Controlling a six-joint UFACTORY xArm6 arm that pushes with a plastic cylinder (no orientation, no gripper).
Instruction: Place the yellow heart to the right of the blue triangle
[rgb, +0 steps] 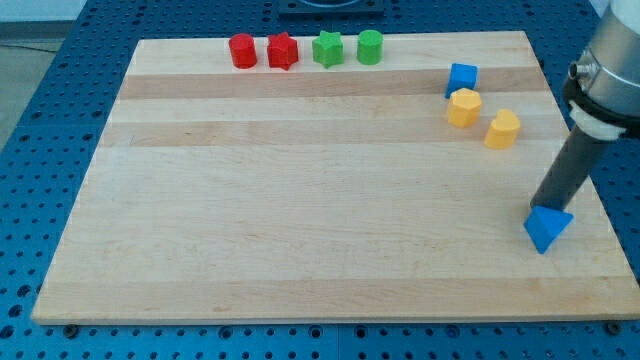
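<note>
Yellow blocks sit well above my tip.

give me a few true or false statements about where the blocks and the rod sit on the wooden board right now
1. The red cylinder block, red star block, green star block and green cylinder block line up along the view's top edge of the wooden board. True.
2. My tip is beside the red blocks. False: it is at the blue triangle block, near the view's bottom right.
3. The yellow heart block lies above the blue triangle in the view. True.
4. The blue cube block sits at the view's bottom left. False: it is at the upper right, just above the yellow hexagon block.
</note>
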